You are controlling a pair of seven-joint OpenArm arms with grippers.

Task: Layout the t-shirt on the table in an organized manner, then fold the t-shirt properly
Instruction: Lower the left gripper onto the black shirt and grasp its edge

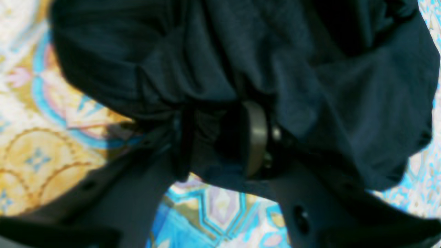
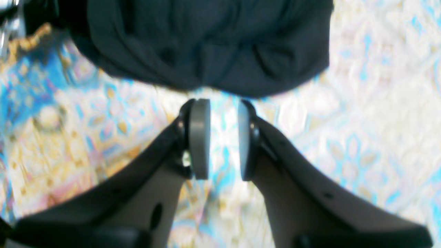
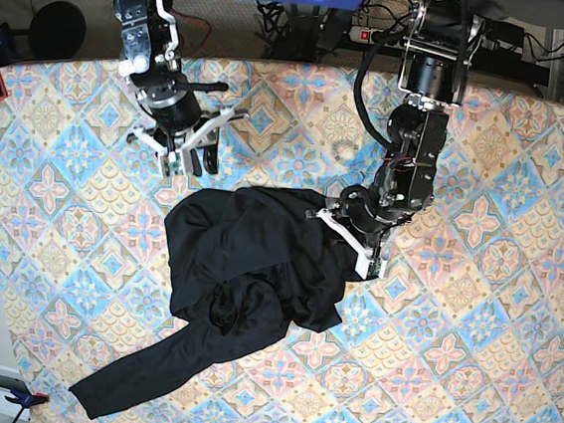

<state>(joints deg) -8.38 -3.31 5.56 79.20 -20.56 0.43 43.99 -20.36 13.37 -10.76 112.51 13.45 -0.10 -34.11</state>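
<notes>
Right now the t-shirt [image 3: 257, 259] sits bunched in a dark heap on the worktop [image 3: 491, 322], one long sleeve trailing away from the pile toward the near-left corner in the base view.

Over to the left hand [image 1: 220, 137]: it is down at the heap's edge, with black fabric behind its fingers. One grey pad [image 1: 256, 137] shows against the folds; the other is dark in shadow. The fingers look parted, but the fabric is too dark to tell whether they pinch it or just sit in front of it.

And the right hand [image 2: 224, 137]: it hangs above the patterned cloth on the far side of the heap, clear of the garment. Both grey pads [image 2: 200, 137] are in plain sight with a modest gap between them, and only the bright tile pattern shows through that gap. Nothing held. The shirt's rumpled edge lies just beyond its fingertips, near but not touching.
</notes>
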